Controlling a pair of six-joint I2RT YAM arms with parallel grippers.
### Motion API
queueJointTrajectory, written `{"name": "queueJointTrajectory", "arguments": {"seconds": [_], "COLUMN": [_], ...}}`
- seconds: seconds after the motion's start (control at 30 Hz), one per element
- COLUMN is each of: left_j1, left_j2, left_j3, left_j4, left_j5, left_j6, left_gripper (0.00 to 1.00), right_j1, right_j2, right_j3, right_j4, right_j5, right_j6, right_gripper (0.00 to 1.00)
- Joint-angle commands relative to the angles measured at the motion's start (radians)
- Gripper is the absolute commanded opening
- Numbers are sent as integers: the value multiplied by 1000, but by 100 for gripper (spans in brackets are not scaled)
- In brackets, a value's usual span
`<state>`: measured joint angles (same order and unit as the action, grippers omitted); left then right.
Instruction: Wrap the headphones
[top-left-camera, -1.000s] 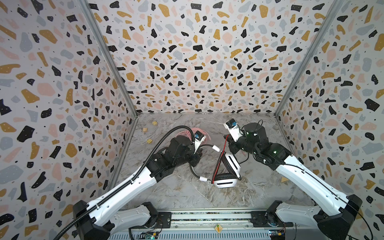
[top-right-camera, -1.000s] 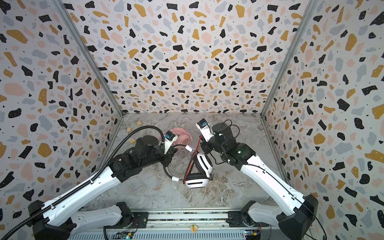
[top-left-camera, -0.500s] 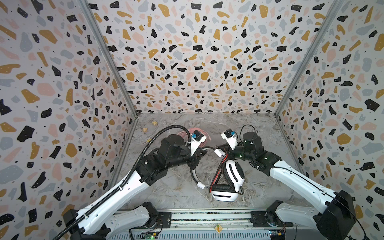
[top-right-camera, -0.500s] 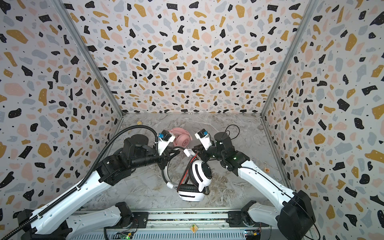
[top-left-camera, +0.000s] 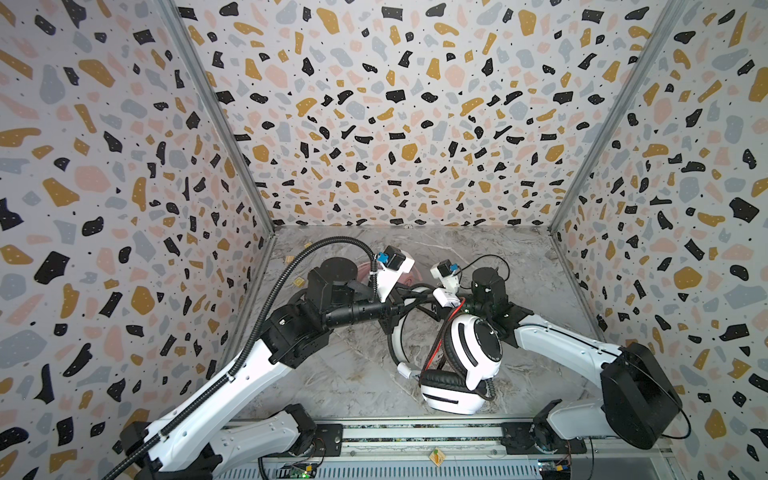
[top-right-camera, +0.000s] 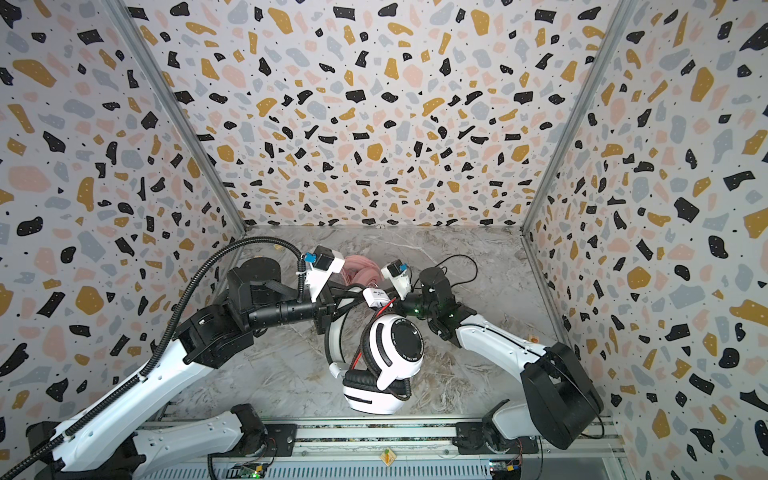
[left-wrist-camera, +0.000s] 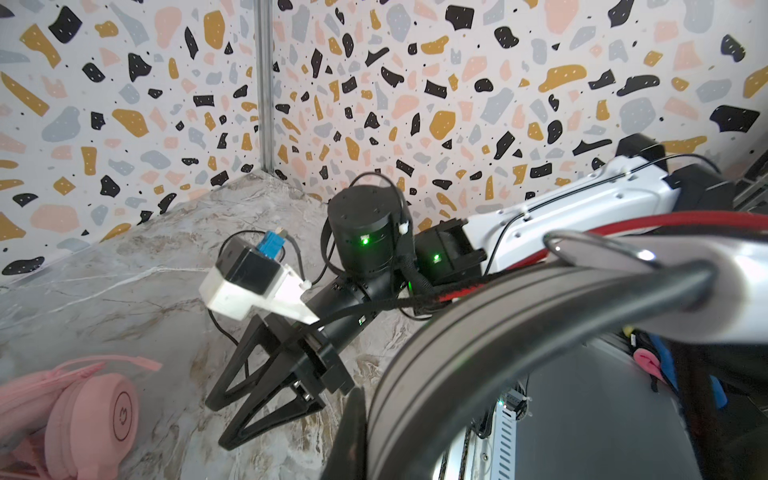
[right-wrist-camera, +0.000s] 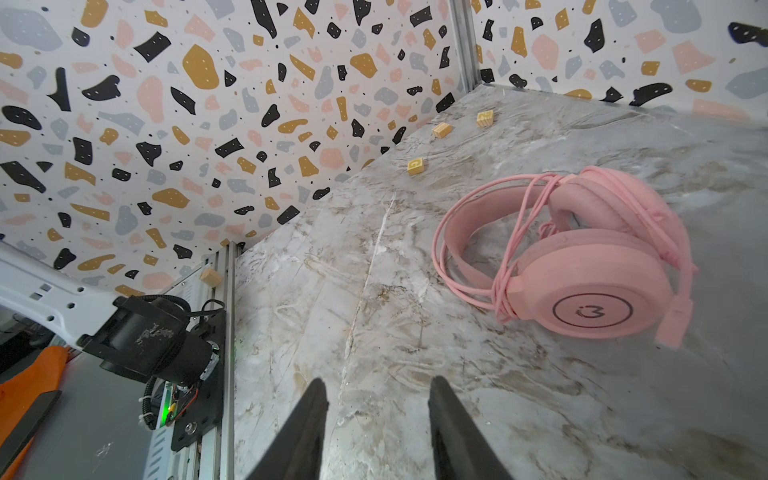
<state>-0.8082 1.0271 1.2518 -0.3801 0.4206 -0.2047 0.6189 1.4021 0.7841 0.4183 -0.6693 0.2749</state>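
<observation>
L gripper (top-left-camera: 417, 305) clamped on white-black headset (top-left-camera: 471, 353) at headband, cups hanging low near front. R gripper (right-wrist-camera: 378, 384) jaws part-open, empty. Pink headset (right-wrist-camera: 582, 266) lies on table (right-wrist-camera: 332, 291) behind both.

White links (top-left-camera: 557, 345), black joints (top-left-camera: 332, 282); corrugated conduit (top-left-camera: 267, 309) on left arm (top-left-camera: 232, 386); right end effector (right-wrist-camera: 376, 419) black, perhaps plastic.

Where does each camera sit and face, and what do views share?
Top views: high above the front rail, looking down toward the back wall; left arm, right arm, white-and-black headset between.
Left wrist: on its arm, faces the right gripper past the headset's headband.
Right wrist: on its arm, facing floor and pink headset; own open fingers show.
Shared: both wrist views show the pink headset.
</observation>
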Motion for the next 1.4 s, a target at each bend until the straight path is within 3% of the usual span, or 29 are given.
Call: {"name": "queueJointTrajectory", "arguments": {"seconds": [0.0,0.2,0.37,0.67,0.8,1.03,1.27,1.37], "left_j1": [-5,0,10,56,97,147,217,217], "left_j2": [-19,-7,-11,-6,28,83,210,268], "left_j3": [75,140,162,148,142,69,47,29], "left_j4": [87,123,153,242,276,377,367,358], "left_j5": [-47,-121,-323,-691,-795,-1091,-1183,-1264], "left_j6": [-66,-79,-87,-50,-55,-58,-122,-163], "left_gripper": [0,0,0,0,0,0,0,0], "right_j1": [-3,-3,-3,2,21,76,186,236], "right_j2": [21,63,63,-21,-112,-328,-494,-514], "right_j3": [-52,-152,-215,-354,-393,-402,-316,-255], "right_j4": [158,308,388,413,329,27,-324,-425], "right_j5": [-62,-94,-106,-77,-29,94,306,345], "right_j6": [71,143,183,233,220,141,37,6], "right_gripper": [43,36,14,4,0,0,0,0]}}
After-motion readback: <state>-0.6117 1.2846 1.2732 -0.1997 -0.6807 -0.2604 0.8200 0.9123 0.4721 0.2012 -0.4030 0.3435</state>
